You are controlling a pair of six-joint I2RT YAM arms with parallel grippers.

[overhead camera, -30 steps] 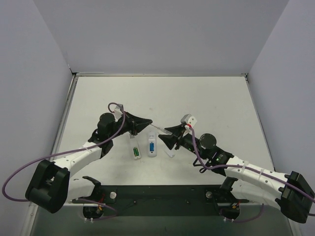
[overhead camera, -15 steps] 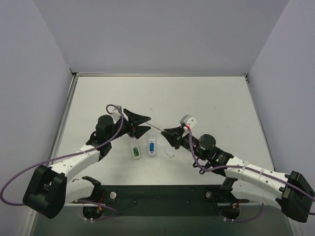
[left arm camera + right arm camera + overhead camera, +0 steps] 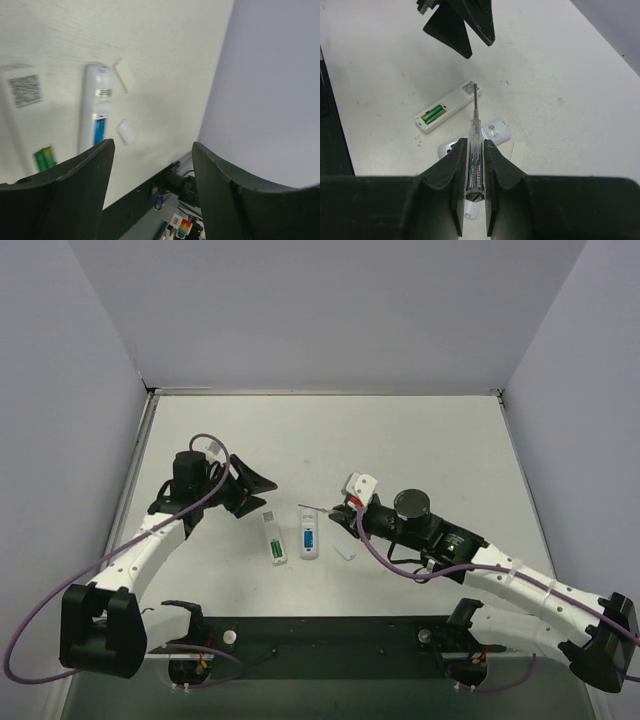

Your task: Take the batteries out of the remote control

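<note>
The batteries sit in two slim white remotes that lie side by side, backs up, at the middle of the table (image 3: 420, 440). A green pair (image 3: 275, 552) fills the open bay at the near end of the left-hand remote (image 3: 270, 528). Blue cells (image 3: 309, 537) show in the open bay of the right-hand remote (image 3: 310, 552). They are tiny glossy cylinders, laid lengthwise in their bays. The left wrist view shows a square printed code label on the back of the left-hand remote. A small white cover piece (image 3: 345, 551) lies loose just beside the right-hand remote, at about 4 o'clock from it.

The tabletop is matte white with a faint grain. Plain pale grey walls stand on three sides, and a black strip runs along the near edge.

The left gripper (image 3: 262, 492) is at about 10 o'clock from the remotes and apart from them. Its black wedge-shaped jaws are spread wide with nothing between them. The right gripper (image 3: 340, 512), at 3 o'clock, is clenched on a clear-handled screwdriver (image 3: 474, 125). The thin metal shaft points toward 9 o'clock, and its tip is near the far end of the right-hand remote.
</note>
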